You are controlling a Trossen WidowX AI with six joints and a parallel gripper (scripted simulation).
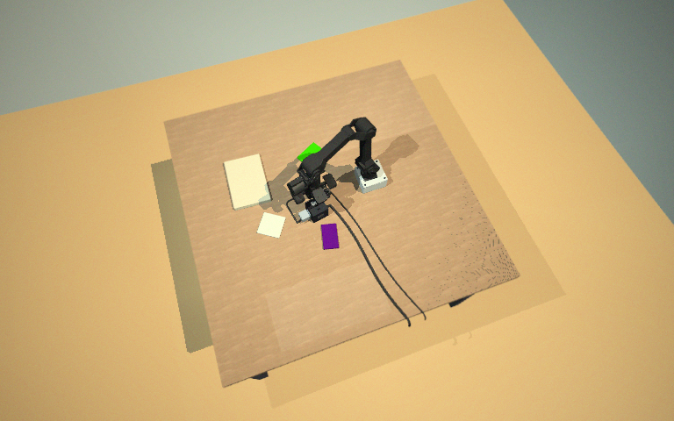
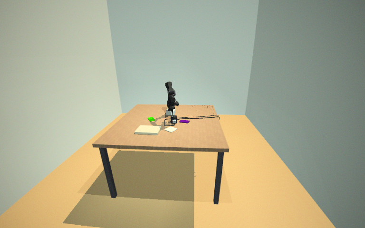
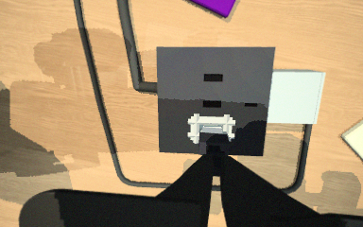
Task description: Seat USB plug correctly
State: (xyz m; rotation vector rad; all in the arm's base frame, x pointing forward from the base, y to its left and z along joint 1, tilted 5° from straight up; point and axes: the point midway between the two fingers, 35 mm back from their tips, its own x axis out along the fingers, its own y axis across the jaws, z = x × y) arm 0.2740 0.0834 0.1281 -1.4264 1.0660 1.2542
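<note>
The dark power cube point(image 1: 320, 213) point(image 2: 173, 117) point(image 3: 181, 71) stands near the table's middle. Its top carries several dark slots and, in the wrist view, a pale raised frame point(image 3: 194, 129) around the socket. My gripper point(image 3: 215, 164) points down over the cube and is shut on the USB plug point(image 3: 209, 145), whose dark body shows at the fingertips. A grey metal-like strip point(image 3: 212, 129) shows inside the pale frame beside the plug. The fingers and shadow hide much of the plug and the socket. How deep the plug sits and which way round it is, I cannot tell.
A white block point(image 1: 304, 215) point(image 3: 295, 96) adjoins the cube's side; a dark cable point(image 3: 110, 142) loops around. Another cable point(image 3: 130, 52) meets the cube's opposite side. Nearby lie a purple slab point(image 1: 329, 236), a cream square point(image 1: 270, 224), a large cream slab point(image 1: 247, 181) and a green piece point(image 1: 309, 151).
</note>
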